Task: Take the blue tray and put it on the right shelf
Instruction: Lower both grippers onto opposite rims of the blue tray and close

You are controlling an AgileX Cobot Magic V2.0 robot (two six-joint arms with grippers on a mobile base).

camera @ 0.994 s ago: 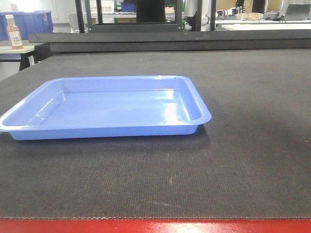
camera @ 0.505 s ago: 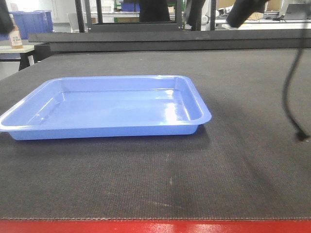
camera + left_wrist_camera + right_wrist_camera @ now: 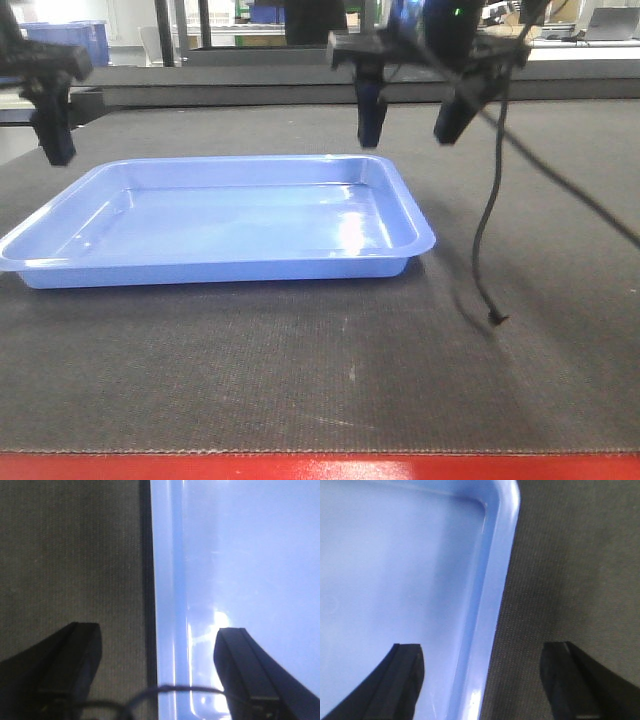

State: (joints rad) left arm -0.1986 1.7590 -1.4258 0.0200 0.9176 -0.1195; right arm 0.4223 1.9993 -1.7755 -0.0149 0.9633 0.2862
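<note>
The blue tray lies flat on the black mat and is empty. My left gripper is open and hangs above the tray's left rim, one jaw over the mat and one over the tray floor. In the front view only one of its fingers shows. My right gripper is open above the tray's far right corner. In the right wrist view it straddles the right rim. Neither gripper touches the tray. The right shelf is out of view.
A black cable hangs from the right arm down to the mat, right of the tray. A raised black bar runs along the mat's far side. Dark blue bins stand far back left. The table's red front edge is near me.
Both arms have come down into view from above, and their open grippers now hang over the tray's left and right rims. The cable swung left. The tray has not moved.
</note>
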